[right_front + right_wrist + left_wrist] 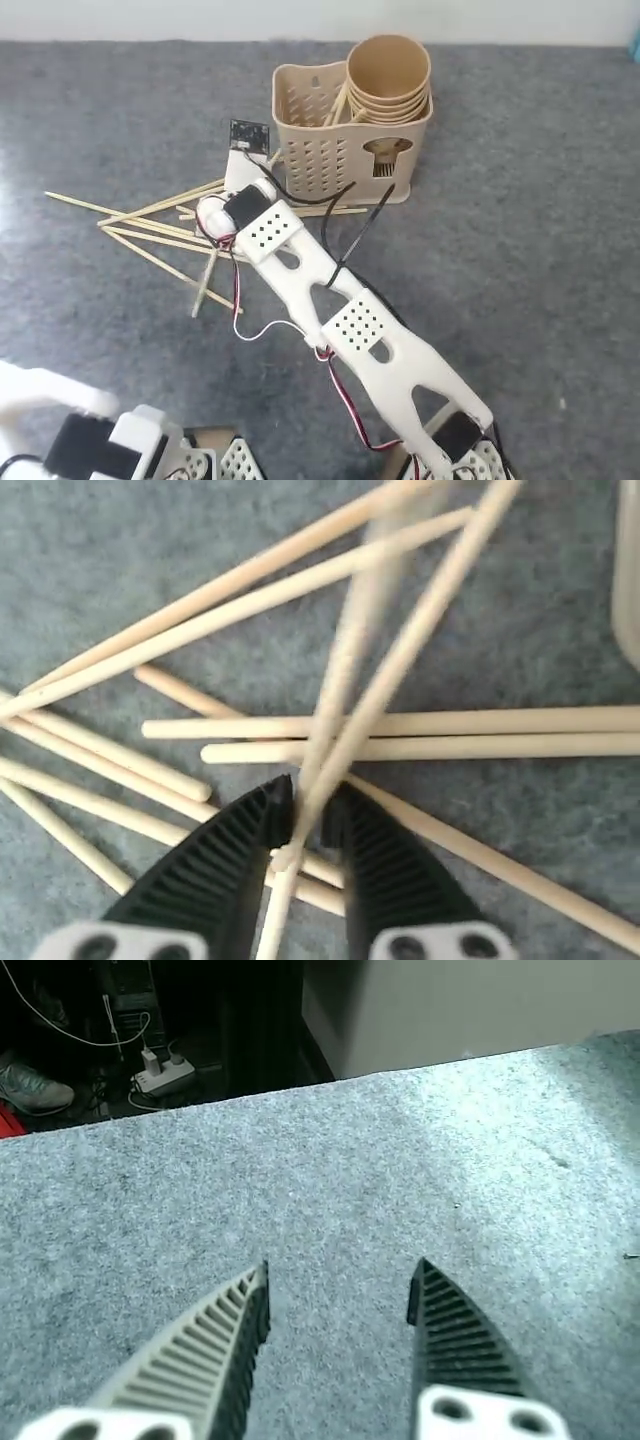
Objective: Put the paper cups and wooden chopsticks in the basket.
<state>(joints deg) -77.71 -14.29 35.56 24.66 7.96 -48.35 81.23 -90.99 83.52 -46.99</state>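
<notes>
Nearest, at the near left, the left gripper (pixel 341 1270) has its fingers spread wide w/ nothing in them, over the bare gray table (pixel 330 1160), so it is not much of a worry. A bit farther, the right arm (pixel 350 320) stretches from the near right across to the pile of chopsticks (pixel 150 235) lying on the table just left of the basket. The right gripper (pixel 308 792) is squeezed tight on the held sticks (pixel 350 680), & it looks like two at once, crossed like an X. That is the risky part. The grip is close to one end, so the long free ends could swing, twist or slip out & drop. The crossed pair could also rub on the loose ones under them & push the pile around, maybe out to the left. Farther back sits the basket (pixel 300 150), w/ the paper cups (pixel 388 65) stacked in its right side & a few leaning sticks (pixel 338 105) in its left side. The room left there looks small, so a crossed pair may hit the rim or the cups & fall outside. A bump could tip the light basket too, b/c the black cables (pixel 345 215) on the arm hang right by its front wall. Lots of the pile is not yet in.
</notes>
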